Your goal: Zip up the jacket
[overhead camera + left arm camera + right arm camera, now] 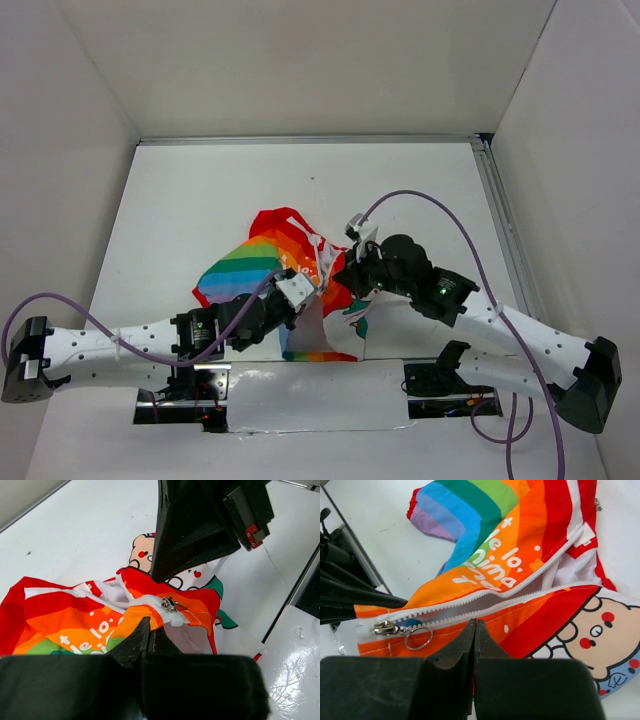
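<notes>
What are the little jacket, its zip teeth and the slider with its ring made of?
The jacket looks like thin matte cloth; it creases softly. The zip teeth seem white plastic, slightly glossy. The slider with its ring looks like metal: silvery, glinting.

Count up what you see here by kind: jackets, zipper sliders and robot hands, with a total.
jacket: 1
zipper slider: 1
robot hands: 2 (left hand, right hand)
Total: 4
</notes>
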### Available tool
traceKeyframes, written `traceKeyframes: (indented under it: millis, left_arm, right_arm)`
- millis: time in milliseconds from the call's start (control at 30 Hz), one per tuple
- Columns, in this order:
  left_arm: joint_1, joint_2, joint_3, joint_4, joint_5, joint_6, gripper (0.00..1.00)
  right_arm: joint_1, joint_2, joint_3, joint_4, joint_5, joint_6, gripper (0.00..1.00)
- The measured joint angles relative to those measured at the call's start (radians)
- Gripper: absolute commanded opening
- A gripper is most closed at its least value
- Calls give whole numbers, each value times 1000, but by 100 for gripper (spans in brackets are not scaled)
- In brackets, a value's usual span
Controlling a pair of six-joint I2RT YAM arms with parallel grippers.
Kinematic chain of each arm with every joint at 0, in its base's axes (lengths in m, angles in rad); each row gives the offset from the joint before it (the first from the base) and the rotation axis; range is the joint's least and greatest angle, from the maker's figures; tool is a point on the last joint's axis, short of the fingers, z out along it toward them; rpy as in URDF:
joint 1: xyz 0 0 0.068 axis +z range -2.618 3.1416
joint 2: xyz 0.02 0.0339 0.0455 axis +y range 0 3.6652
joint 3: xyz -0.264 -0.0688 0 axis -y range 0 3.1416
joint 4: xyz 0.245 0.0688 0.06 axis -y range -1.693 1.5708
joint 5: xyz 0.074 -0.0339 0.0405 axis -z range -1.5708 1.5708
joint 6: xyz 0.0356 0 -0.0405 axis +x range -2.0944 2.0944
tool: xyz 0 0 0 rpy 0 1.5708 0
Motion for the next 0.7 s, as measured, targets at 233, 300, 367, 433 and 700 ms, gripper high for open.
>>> traceKeyframes:
  millis: [233, 300, 367, 433, 700]
  left_arm:
    - [5, -11, 0, 13, -14, 0, 0]
    - [10, -19, -3, 23, -14, 0, 0]
    - [13, -23, -4, 28, -14, 0, 0]
    - [14, -23, -4, 30, -13, 0, 0]
    - [14, -23, -5, 30, 10, 0, 0]
  right_arm:
    - [5, -81, 5, -50, -75, 38, 38]
    - [5, -108, 1, -47, -114, 46, 42]
    - [5, -117, -5, -39, -158, 49, 42]
    - [5, -103, -12, -27, -189, 50, 42]
    - [5, -15, -21, 29, -198, 79, 57]
